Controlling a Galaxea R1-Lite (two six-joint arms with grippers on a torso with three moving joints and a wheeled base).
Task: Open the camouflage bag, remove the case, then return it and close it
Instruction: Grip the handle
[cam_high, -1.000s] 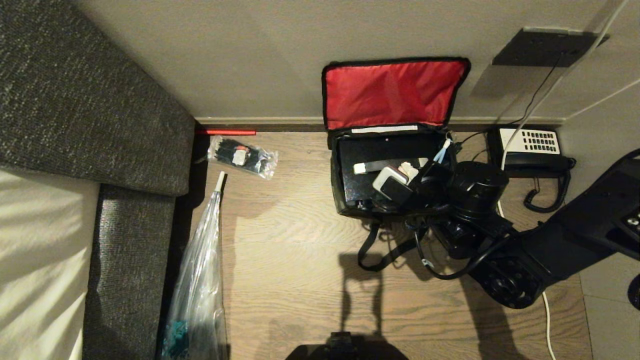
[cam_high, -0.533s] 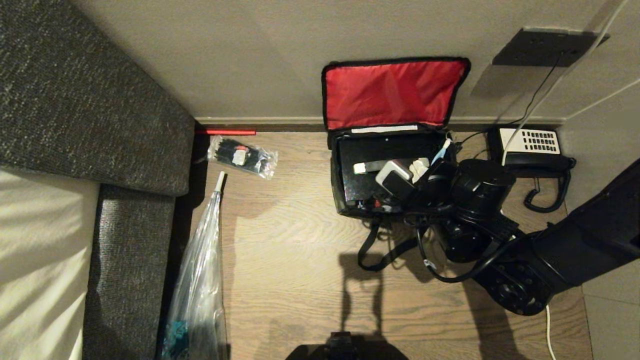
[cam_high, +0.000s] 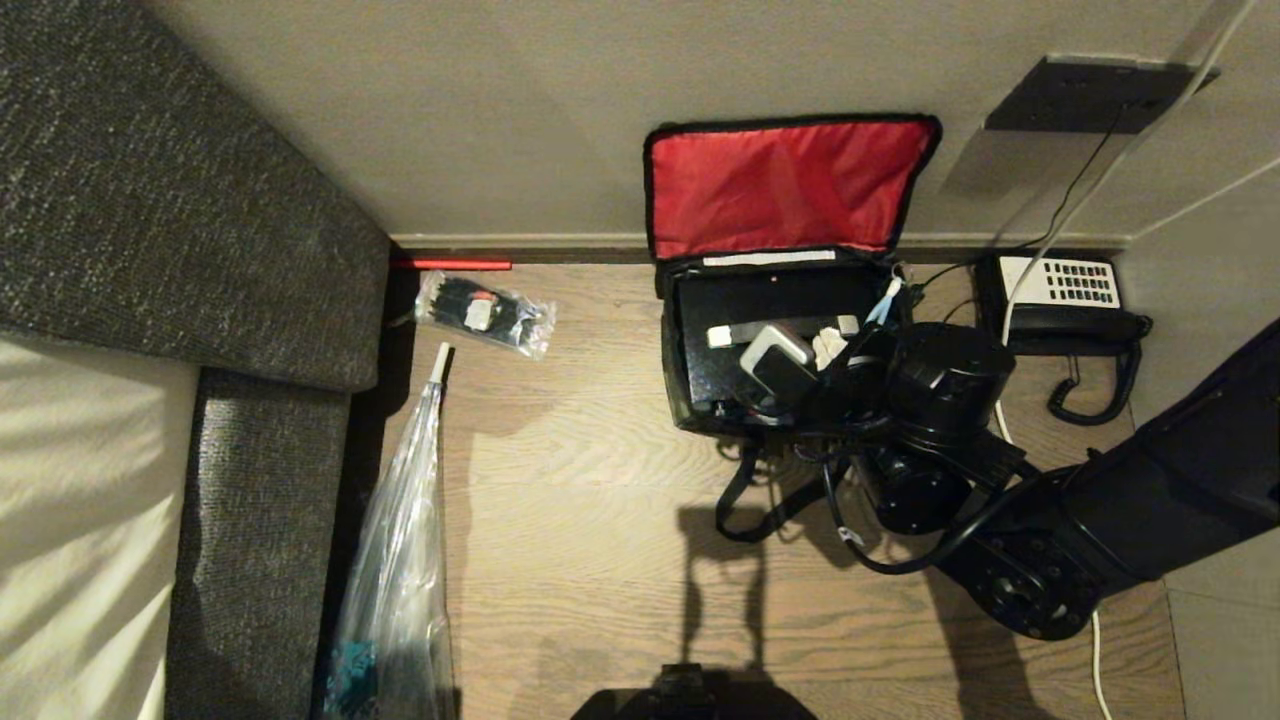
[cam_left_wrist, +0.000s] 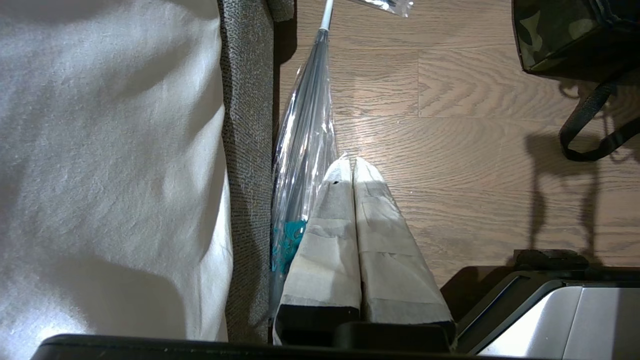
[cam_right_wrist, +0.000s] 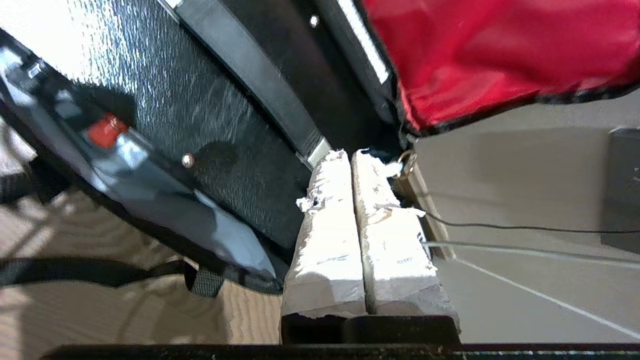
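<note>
Right gripper (cam_right_wrist: 352, 157) shifted leftward over open camouflage bag (cam_high: 790, 180), fingers together (empty), case (cam_high: 720, 370) inside.

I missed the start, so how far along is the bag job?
Done: the bag is open, red lid leaning on the wall. In hand: the shut right gripper is at the bag's edge above the case, which lies inside. I cannot tell whether the case was out already. Left: at least closing. The left gripper is parked.

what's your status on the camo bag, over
Right end effector shut, empty, over the case's strap end inside the camouflage bag. Lid open, case in the bag. Left end effector shut, parked by the sofa. Nothing blocking.
</note>
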